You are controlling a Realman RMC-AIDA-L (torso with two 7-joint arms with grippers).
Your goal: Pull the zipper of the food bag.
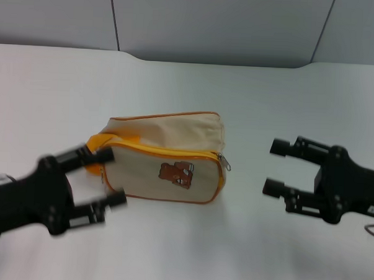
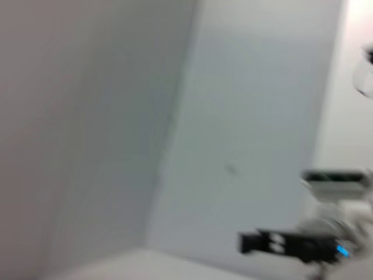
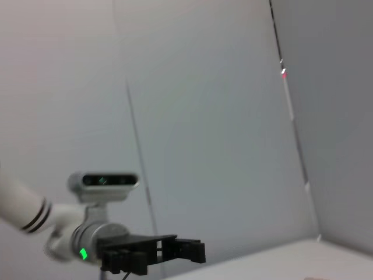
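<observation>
The food bag (image 1: 168, 153), cream canvas with orange piping and a brown bear patch (image 1: 175, 173), lies on its side in the middle of the white table (image 1: 244, 242). Its yellow zipper (image 1: 165, 151) runs along the upper front edge, with the small silver pull tab (image 1: 224, 161) at the bag's right end. An orange strap (image 1: 98, 150) sticks out at the bag's left end. My left gripper (image 1: 108, 178) is open, its fingers straddling the bag's left end by the strap. My right gripper (image 1: 274, 167) is open, a short way right of the pull tab, not touching the bag.
A grey panelled wall (image 1: 211, 23) stands behind the table's far edge. The left wrist view shows wall and the other arm's gripper (image 2: 274, 242) far off. The right wrist view shows wall and the other arm's gripper (image 3: 169, 251) far off.
</observation>
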